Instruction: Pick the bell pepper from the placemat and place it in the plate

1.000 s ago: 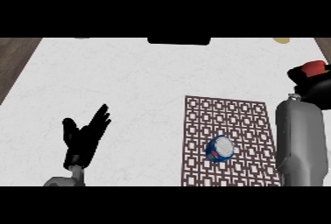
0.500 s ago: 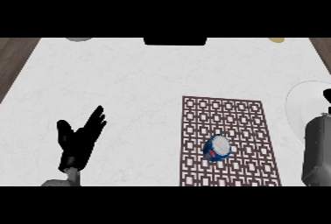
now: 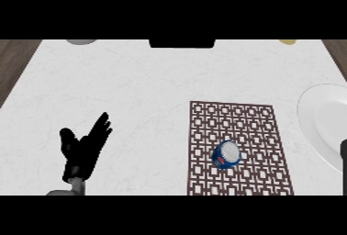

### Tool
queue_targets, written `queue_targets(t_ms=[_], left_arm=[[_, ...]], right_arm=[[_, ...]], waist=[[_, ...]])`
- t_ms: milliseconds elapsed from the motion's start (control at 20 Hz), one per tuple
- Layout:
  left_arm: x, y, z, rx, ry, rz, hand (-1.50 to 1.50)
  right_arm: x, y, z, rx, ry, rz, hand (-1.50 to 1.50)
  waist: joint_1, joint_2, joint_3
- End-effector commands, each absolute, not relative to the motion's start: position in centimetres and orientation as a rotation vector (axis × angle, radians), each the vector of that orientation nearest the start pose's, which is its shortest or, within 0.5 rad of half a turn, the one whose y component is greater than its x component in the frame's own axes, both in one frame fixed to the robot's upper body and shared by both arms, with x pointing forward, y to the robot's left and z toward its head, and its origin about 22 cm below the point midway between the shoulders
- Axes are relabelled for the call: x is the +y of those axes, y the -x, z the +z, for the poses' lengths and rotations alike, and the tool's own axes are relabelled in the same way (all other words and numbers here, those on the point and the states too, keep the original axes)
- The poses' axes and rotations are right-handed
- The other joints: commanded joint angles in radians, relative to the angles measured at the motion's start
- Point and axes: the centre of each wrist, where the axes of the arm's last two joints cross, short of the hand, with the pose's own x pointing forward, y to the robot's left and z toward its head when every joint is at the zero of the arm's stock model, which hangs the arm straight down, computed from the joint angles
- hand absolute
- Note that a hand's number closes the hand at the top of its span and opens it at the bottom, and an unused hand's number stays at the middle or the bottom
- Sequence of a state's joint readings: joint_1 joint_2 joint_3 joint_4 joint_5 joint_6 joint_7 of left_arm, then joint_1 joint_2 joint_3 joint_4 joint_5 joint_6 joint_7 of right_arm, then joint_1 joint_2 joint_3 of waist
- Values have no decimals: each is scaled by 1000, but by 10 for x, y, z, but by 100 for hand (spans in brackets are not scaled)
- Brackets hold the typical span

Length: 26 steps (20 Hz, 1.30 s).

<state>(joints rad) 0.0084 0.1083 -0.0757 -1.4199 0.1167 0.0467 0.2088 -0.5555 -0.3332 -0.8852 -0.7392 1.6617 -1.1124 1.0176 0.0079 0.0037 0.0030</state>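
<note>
From the head view we see a white counter [image 3: 149, 87] with a brown patterned placemat [image 3: 237, 124] right of centre. On the placemat's near half is a small blue and white soda can; it stands upright, the white end facing up. A white plate [image 3: 322, 119] sits at the right edge, just beside the placemat, nothing visible on it. Our left hand [image 3: 82, 149] shows near-left, fingers straight and spread, holding nothing. A dark sliver at the right edge may be our right arm; we cannot tell.
</note>
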Motion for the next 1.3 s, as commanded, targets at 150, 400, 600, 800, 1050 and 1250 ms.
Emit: queue_targets(t_ms=[150,400,600,800,1050,1250], left_arm=[[246,-238,-42,-1181,-5,5,0],[237,-232,-38,-1180,-17,-9,0],[226,-236,-32,-1195,28,-8,0],[244,-229,-25,-1184,-2,2,0],[245,-221,-33,-1192,-6,-7,0],[229,-220,-39,-1176,-28,10,0]], right_arm=[[-451,-313,-7,-433,1672,-695,-150],[-469,-304,5,-618,1695,-740,-150],[-467,-299,10,-779,1781,-834,-150],[-458,-288,9,-870,1774,-986,-150],[-451,-250,-2,-960,1677,-1085,-150],[-437,-223,2,-1111,1540,-1063,-150]], waist=[[-4,0,2],[0,1,7],[-3,0,6],[-6,-5,3],[-13,-7,0],[-21,-9,-2]])
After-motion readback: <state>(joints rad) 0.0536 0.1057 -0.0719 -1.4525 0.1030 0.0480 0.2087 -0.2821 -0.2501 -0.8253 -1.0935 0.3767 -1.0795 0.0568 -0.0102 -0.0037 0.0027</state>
